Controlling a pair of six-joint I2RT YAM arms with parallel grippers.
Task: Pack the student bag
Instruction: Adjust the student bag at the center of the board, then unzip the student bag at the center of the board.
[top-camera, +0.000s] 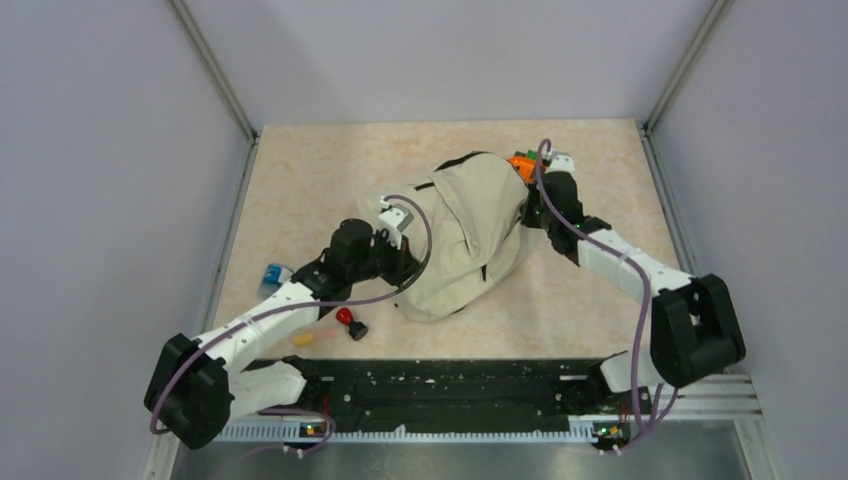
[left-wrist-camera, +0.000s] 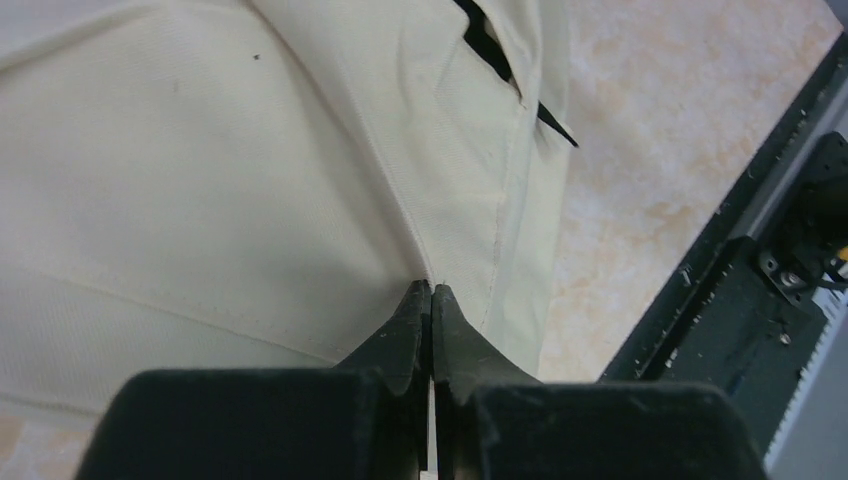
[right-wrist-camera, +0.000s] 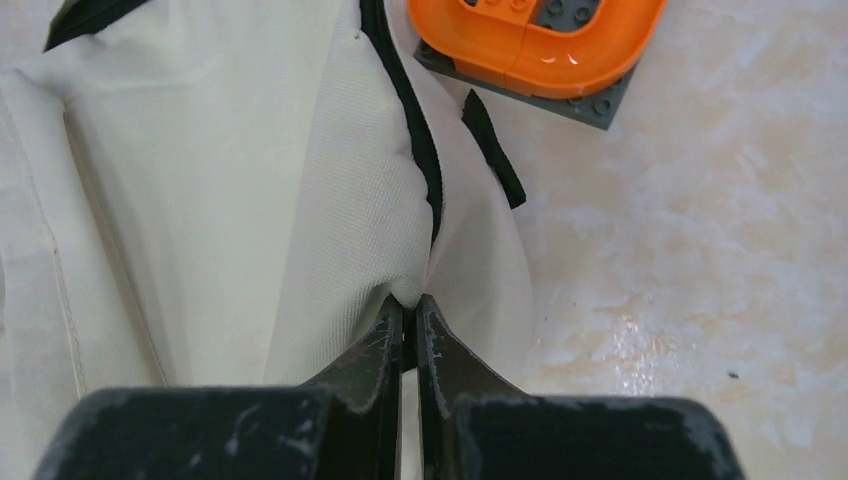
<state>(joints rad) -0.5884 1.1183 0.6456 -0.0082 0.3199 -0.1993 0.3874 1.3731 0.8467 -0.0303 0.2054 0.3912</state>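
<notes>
Lying slumped across the middle of the worktop (top-camera: 320, 170), the student bag (top-camera: 470, 235) was pinched from both sides. My left gripper (left-wrist-camera: 431, 300) clamped a fold of its near panel and my right gripper (right-wrist-camera: 410, 310) a fold beside the black zipper (right-wrist-camera: 425, 160), probably to spread the opening. An orange toy piece (right-wrist-camera: 540, 50) lay just beside it.

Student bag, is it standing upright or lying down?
Lying down: the student bag sprawls flat on the table in the top view, fabric creased.

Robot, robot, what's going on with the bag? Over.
Left gripper shut on student bag fabric. Right gripper likewise. Orange toy loose beside bag.
</notes>
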